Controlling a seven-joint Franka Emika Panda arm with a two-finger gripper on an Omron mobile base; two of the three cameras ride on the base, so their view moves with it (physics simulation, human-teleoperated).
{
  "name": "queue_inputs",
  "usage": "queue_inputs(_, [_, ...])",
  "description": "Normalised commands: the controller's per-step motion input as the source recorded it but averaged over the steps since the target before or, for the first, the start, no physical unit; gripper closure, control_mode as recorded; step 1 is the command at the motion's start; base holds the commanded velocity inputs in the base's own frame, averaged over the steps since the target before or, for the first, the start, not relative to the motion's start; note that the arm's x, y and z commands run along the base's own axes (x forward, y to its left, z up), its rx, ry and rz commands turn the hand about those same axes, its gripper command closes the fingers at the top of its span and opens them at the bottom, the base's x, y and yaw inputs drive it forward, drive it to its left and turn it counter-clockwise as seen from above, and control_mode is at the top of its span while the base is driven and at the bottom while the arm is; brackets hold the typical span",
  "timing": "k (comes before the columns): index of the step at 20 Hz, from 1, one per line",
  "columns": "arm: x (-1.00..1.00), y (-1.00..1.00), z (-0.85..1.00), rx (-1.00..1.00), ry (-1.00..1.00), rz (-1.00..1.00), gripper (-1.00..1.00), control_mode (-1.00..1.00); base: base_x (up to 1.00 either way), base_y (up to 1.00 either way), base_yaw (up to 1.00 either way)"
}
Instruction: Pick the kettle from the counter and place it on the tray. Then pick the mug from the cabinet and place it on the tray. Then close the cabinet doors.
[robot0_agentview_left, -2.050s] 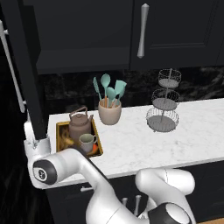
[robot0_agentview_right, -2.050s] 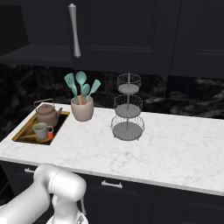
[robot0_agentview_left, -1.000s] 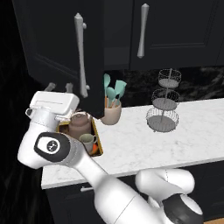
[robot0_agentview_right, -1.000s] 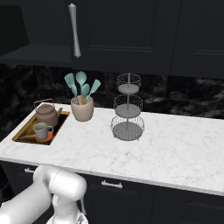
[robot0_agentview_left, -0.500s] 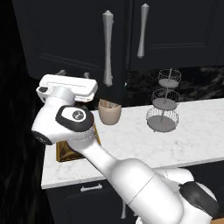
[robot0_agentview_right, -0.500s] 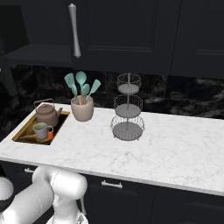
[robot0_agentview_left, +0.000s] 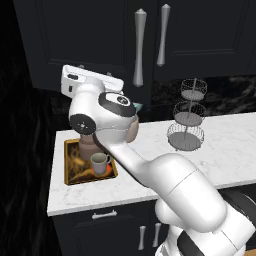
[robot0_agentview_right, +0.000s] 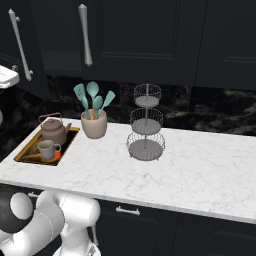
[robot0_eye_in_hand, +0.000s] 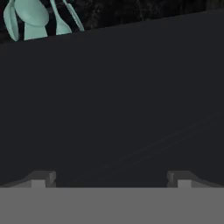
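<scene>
Kettle (robot0_agentview_right: 53, 130) and mug (robot0_agentview_right: 47, 149) both sit on the tray (robot0_agentview_right: 25, 149) at the left end of the bench (robot0_agentview_right: 200, 170), the mug just in front of the kettle, so what remains by my reading is the shutting of the cabinet doors (robot0_agentview_left: 85, 40). From the left base camera the two bar handles stand side by side but the left panel still stands ajar. From the right base camera the left-hand door (robot0_agentview_right: 20, 45) clearly stands partly open, well apart from its neighbour.

The hand (robot0_eye_in_hand: 111, 179) is raised in front of that left door, its fingers spread as wide as they go and holding nothing; its camera looks onto flat dark panel with the teal utensils (robot0_eye_in_hand: 33, 17) at one corner.

The risk from here is a door left ajar if the push stops short. The arm's elbow is out in front of the counter, to the right of the tray, and the crock (robot0_agentview_right: 94, 125) stands just beside it; a careless swing down could knock the mug or kettle off the tray.
</scene>
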Motion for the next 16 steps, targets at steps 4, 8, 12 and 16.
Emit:
queue_inputs(4, [0.87,-0.42,0.00,0.30,0.12,0.32,-1.00,-1.00,0.00,0.00,0.00])
queue_inputs(8, [0.83,-0.43,0.00,0.29,0.14,0.30,-1.00,-1.00,0.00,0.00,0.00])
queue_inputs(12, [0.89,-0.35,0.00,0.28,0.19,0.25,-1.00,-1.00,0.00,0.00,0.00])
queue_inputs(16, [0.90,-0.25,0.00,0.27,0.22,0.22,-1.00,-1.00,0.00,0.00,0.00])
